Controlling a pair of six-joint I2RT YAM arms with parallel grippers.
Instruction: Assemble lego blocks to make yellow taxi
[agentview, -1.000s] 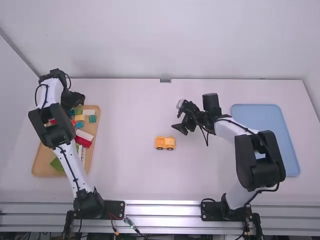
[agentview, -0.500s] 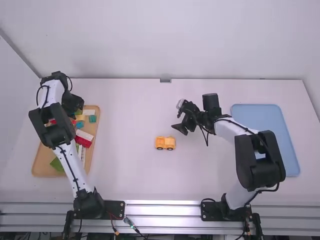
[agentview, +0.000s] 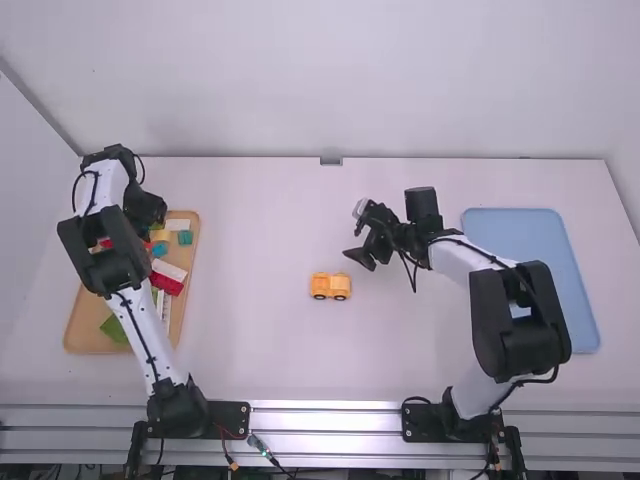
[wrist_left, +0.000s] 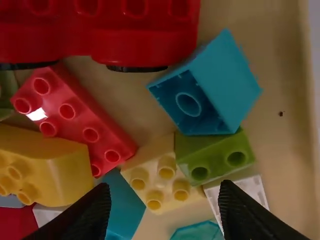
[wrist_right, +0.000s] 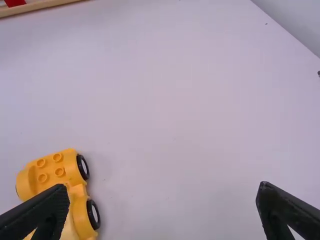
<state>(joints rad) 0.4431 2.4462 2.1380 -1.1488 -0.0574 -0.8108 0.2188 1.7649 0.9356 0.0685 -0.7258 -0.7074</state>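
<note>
Left gripper (wrist_left: 166, 187), fingers partly open, is being held above the block tray (agentview: 84, 325), the next taxi part presumably being picked, careful lowering around the pale-yellow block (wrist_left: 144, 183) likely being called for, while the wheeled taxi body (agentview: 330, 286) is being supported by the table (agentview: 260, 240).

Glossy red plastic brick (wrist_left: 77, 122), smooth yellow plastic car (wrist_right: 71, 170), wood-look tray (agentview: 84, 335), matt table (agentview: 250, 220), shiny metal rail (agentview: 330, 420)
</note>
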